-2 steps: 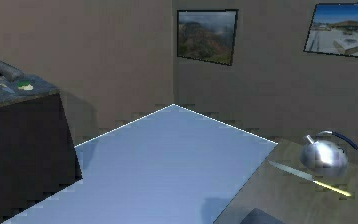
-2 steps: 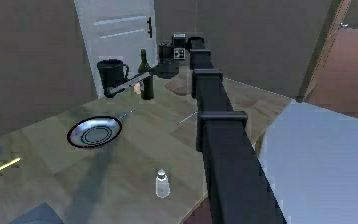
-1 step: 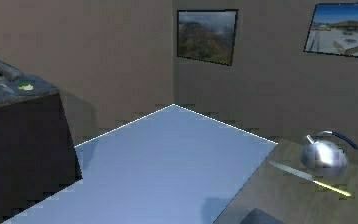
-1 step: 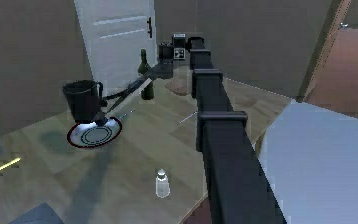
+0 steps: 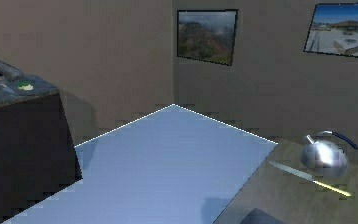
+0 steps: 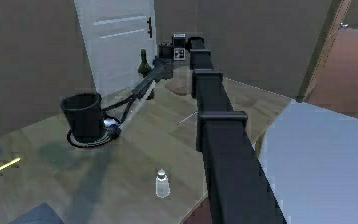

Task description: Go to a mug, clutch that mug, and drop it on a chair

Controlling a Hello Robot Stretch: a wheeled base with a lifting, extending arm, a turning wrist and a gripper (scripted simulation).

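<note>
On the wooden tabletop (image 6: 97, 185), at the arm side view's left, stands a dark cup (image 6: 84, 113) with the gripper (image 6: 112, 122) close by. Whether the fingers grip anything cannot be told. Ahead, blue floor (image 5: 157, 160) lies open between the dark cabinet (image 5: 27, 150) and the table edge bearing a kettle (image 5: 324, 152).

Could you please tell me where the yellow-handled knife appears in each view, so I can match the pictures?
Forward view: the yellow-handled knife lies at lower right on the wooden table, just below the kettle.
Arm side view: a thin yellow strip, likely its handle, enters at the left edge, far left of the small shaker.
Shared landmark: the wooden table under it.
</note>
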